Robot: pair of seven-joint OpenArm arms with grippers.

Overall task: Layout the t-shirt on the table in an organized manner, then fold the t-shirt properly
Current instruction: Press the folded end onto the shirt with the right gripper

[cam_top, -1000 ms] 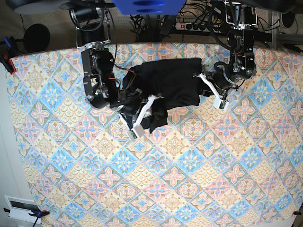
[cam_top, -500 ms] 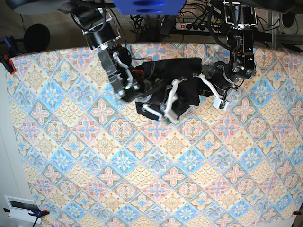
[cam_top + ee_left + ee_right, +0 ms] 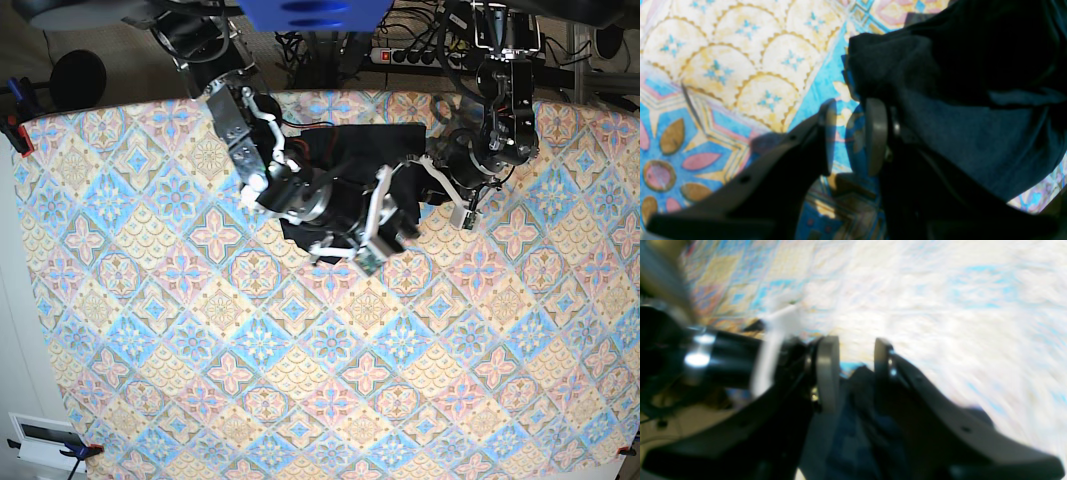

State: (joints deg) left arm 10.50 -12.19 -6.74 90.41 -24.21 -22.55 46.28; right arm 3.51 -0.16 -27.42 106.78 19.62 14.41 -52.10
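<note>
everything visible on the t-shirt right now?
The t-shirt is plain black soft fabric, no print, bunched in a crumpled heap near the far edge of the table, not laid out. No sleeves or collar can be picked out. The right gripper is empty, with dark cloth beyond its jaws, though that view is blurred. The left gripper sits at the shirt's edge with jaws slightly apart and only tablecloth showing between them; fabric drapes against one finger.
</note>
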